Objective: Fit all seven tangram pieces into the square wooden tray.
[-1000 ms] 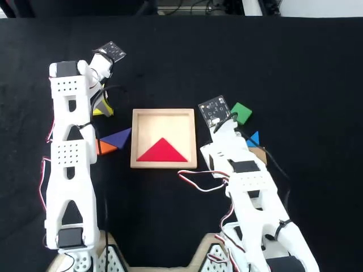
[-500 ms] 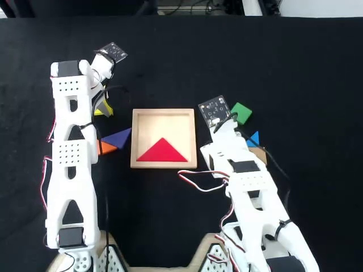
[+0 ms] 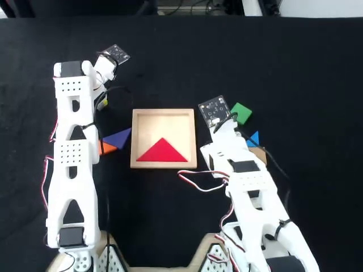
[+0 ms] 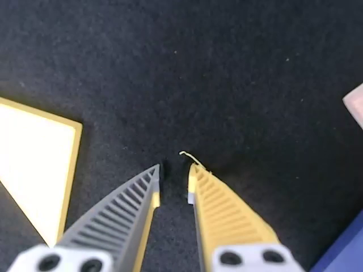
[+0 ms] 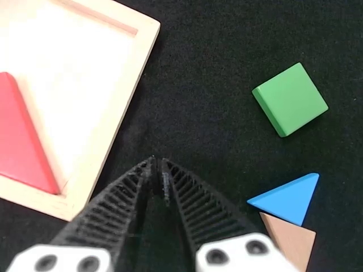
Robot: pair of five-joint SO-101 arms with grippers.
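Black cloth covers the table point(image 3: 295, 62), with two white arms at its near edge.

1. Left gripper point(image 4: 174, 173): one grey finger and one yellow, tips a narrow gap apart, nothing between them, over bare cloth.
2. Yellow triangle point(image 4: 31, 170): flat on the cloth, near the grey finger. The left wrist view gives its pale face.
3. Right gripper point(image 5: 157, 165): fingers pressed together, empty, just outside the tray wall.
4. Square wooden tray point(image 3: 164, 111): pale wood with a raised rim, between the arms.
5. Red triangle point(image 3: 162, 152): inside the tray. Its long edge runs left to right along the near wall, and its apex points to the table's far side.
6. Green square point(image 5: 290, 99), blue triangle point(image 5: 286, 201) and brown piece point(image 5: 292, 241): right of the tray, the last two touching.
7. The high view adds a violet-blue triangle point(image 3: 117, 136) with an orange piece point(image 3: 106, 148) against it, left of the tray.
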